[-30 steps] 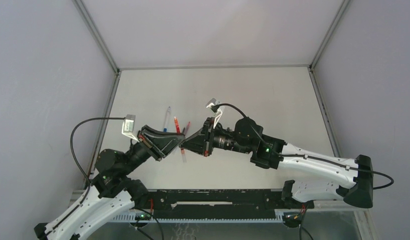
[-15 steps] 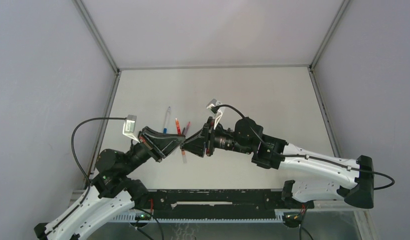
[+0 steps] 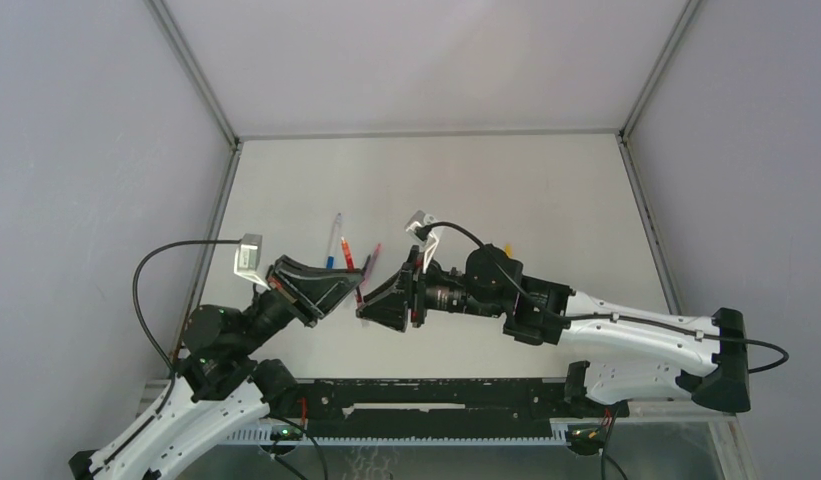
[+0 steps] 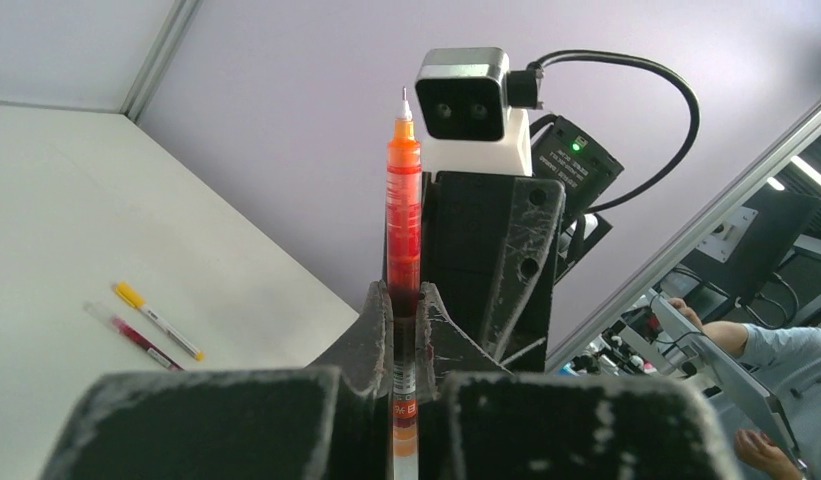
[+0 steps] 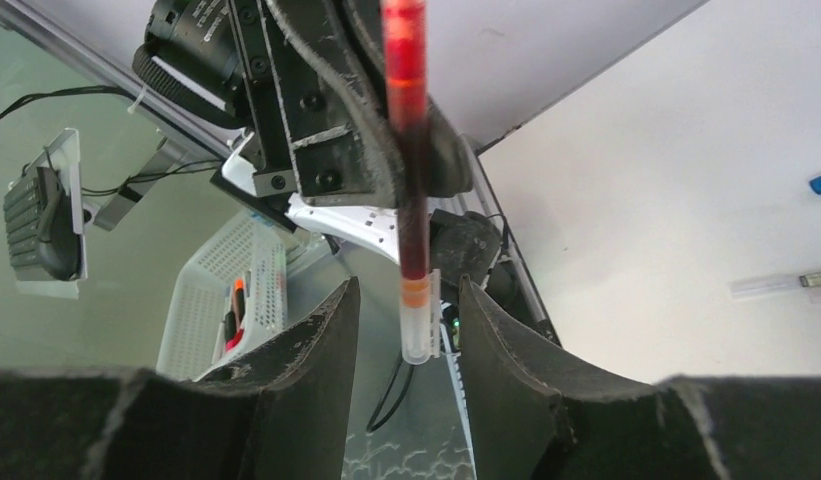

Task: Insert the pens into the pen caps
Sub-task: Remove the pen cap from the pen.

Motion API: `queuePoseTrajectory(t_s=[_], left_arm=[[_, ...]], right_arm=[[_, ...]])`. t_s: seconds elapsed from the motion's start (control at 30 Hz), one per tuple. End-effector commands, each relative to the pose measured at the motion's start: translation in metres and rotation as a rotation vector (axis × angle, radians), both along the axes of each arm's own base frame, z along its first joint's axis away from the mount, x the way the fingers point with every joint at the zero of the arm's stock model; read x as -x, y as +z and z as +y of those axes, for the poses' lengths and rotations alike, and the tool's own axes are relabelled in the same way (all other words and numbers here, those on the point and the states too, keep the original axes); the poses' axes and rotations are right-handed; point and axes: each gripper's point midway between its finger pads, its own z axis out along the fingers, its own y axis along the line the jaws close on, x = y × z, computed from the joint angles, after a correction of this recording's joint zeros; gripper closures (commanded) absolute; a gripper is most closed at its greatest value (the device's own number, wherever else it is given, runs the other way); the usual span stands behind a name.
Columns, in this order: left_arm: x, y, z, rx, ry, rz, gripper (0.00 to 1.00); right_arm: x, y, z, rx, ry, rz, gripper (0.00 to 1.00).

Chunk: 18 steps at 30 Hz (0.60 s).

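Left wrist view: the left jaws clamp the red pen (image 4: pixel 403 215), its tip beyond them. The right jaws stand wide astride its clear tail. This looks like a mid-air regrip, needing a square, gentle close.

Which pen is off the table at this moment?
The orange-red pen, clamped in the left gripper with its tip pointing out. The yellow-ended pen and the dark red pen lie flat on the table.

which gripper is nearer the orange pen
Left. The left gripper is shut on the orange pen; the right gripper is open around its clear end, not touching.
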Motion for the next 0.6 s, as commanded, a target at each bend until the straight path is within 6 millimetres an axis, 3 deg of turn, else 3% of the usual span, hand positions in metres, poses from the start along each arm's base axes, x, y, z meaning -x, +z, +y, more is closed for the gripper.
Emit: queuePoseTrajectory(t_s=[0.0, 0.23, 0.57], left_arm=[[0.001, 0.0158, 0.0072, 0.038, 0.026, -0.044, 1.0], [0.0023, 0.0171, 0.0095, 0.046, 0.03, -0.047, 1.0], [0.0038, 0.0178, 0.013, 0.054, 0.038, -0.054, 1.0]], right_arm=[[0.0117, 0.0113, 0.0057, -0.045, 0.033, -0.012, 0.51], [0.0162, 0.0078, 0.011, -0.04, 0.047, -0.014, 0.55], [0.0164, 0.0075, 0.0124, -0.041, 0.049, -0.014, 0.75]])
